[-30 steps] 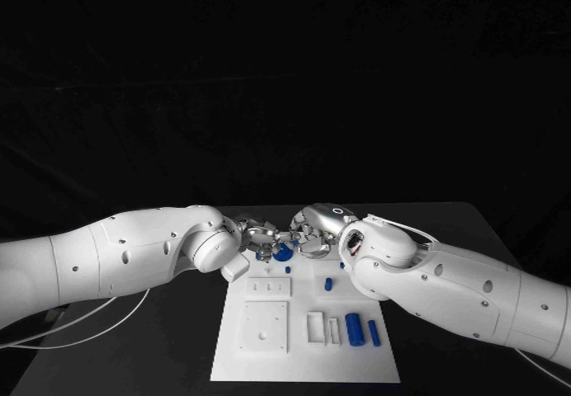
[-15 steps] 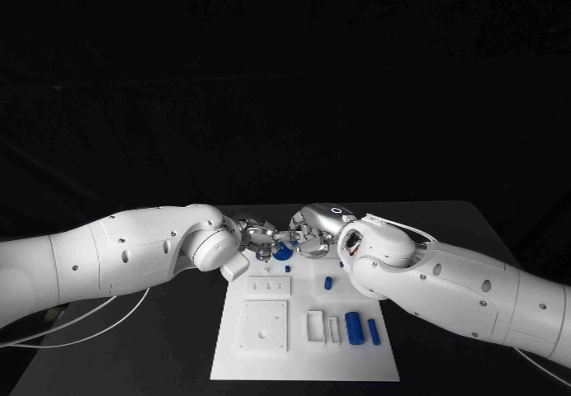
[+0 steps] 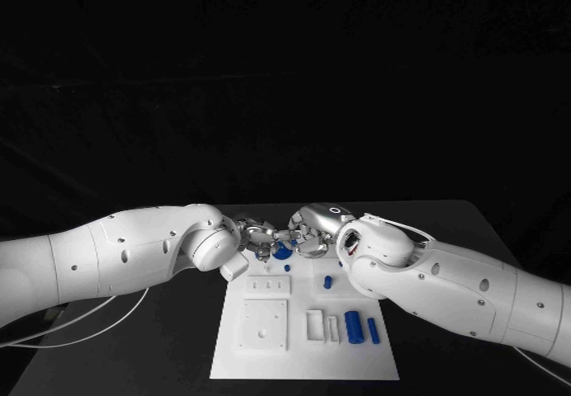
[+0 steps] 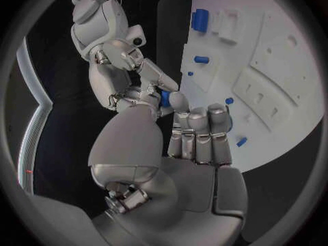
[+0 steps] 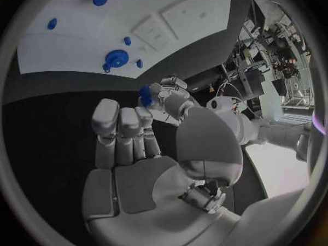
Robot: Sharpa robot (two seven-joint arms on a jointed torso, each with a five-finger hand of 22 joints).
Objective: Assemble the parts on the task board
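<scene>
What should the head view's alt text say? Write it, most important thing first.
Two white robot arms meet over the far end of a white task board, the left hand and right hand close together around a small blue part. More blue parts lie on the board nearer the camera.

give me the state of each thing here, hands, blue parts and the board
left hand: fingers pinch a small blue part, together with the right hand
right hand: fingers curled, touching the same part
small blue part: held above the board's far end
large blue cylinder: lying flat on the board
task board: flat on the table
</scene>
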